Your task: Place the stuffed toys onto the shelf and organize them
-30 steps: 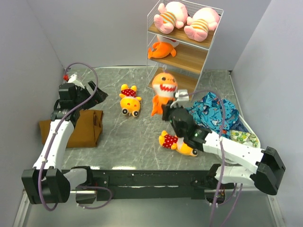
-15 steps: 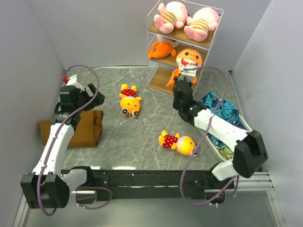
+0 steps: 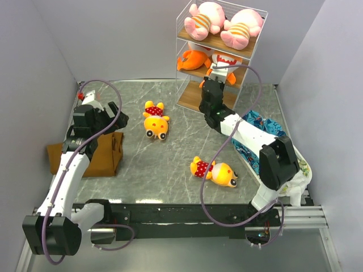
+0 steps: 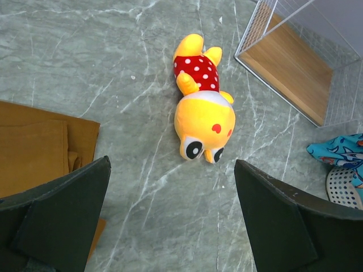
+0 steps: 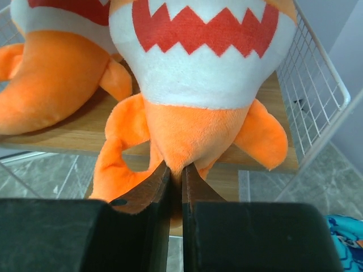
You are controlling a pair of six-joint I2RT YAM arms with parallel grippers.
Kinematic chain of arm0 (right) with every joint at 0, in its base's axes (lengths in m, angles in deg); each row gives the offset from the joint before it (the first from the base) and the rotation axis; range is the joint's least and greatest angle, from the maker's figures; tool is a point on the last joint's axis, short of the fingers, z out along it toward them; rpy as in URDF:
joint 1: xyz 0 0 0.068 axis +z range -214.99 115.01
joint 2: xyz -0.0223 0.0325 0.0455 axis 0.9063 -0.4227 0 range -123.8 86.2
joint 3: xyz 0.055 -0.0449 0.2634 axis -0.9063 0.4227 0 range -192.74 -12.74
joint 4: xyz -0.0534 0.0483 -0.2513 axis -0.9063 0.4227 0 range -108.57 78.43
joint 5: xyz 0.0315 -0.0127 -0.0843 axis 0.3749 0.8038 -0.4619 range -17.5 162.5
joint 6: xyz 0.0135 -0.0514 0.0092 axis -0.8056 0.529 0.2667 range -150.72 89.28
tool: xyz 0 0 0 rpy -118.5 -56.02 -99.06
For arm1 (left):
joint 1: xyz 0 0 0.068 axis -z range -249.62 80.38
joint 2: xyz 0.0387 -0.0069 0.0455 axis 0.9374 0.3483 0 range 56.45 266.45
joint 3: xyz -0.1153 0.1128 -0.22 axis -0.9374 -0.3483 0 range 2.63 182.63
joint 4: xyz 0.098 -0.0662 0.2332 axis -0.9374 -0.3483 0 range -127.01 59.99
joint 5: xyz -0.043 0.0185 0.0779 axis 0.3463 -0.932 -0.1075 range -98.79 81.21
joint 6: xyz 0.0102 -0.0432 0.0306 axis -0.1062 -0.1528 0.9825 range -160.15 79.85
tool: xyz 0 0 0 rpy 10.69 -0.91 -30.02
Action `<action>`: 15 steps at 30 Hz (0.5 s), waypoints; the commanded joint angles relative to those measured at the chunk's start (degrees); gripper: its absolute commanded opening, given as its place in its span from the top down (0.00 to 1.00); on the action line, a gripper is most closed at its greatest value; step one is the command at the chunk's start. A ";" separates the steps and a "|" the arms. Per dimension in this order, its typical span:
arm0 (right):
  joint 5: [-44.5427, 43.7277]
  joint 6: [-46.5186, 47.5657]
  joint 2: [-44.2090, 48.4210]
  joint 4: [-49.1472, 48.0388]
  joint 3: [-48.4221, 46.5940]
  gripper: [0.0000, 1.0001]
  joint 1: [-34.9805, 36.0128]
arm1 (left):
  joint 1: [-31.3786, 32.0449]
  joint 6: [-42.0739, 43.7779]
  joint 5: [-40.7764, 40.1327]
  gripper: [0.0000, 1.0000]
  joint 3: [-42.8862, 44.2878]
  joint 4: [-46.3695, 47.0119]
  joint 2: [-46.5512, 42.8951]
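The white wire shelf (image 3: pixel 254 35) stands at the back. Two pink toys (image 3: pixel 203 18) lie on its top board. One orange fish toy (image 3: pixel 193 59) lies on the middle board. My right gripper (image 3: pixel 220 72) is shut on the tail of the second orange fish toy (image 5: pixel 198 73) and holds it at the middle board beside the first orange fish toy (image 5: pixel 51 79). One yellow toy with a red dotted shirt (image 3: pixel 155 120) lies on the table, also in the left wrist view (image 4: pixel 201 110). The other yellow toy (image 3: pixel 215 171) lies near the front. My left gripper (image 3: pixel 113 116) is open above the table.
A brown cloth (image 3: pixel 102 154) lies at the left, its edge in the left wrist view (image 4: pixel 39 153). A blue patterned cloth (image 3: pixel 266 133) lies in a white basket (image 3: pixel 300 170) at the right. The shelf's bottom board (image 4: pixel 295 73) is bare.
My right gripper has carried the orange fish toy up and back from the table to the shelf's middle board. My left gripper has stayed about where it was.
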 commanded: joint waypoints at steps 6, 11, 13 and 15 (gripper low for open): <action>-5.66 6.84 -1.98 -8.28 -4.68 0.68 -1.01 | 0.57 1.19 0.36 0.04 0.24 0.99 -1.28; -6.36 8.17 -2.50 -8.38 -5.82 0.55 -1.35 | 0.83 1.28 -0.43 0.04 -0.28 1.34 -2.34; -6.36 8.69 -2.94 -8.37 -6.26 0.55 -1.53 | 0.92 1.10 -0.08 0.04 -0.37 1.60 -2.16; -6.45 9.48 -2.77 -9.33 -6.00 0.60 -1.88 | 1.10 1.10 0.45 0.04 -0.37 1.52 -1.81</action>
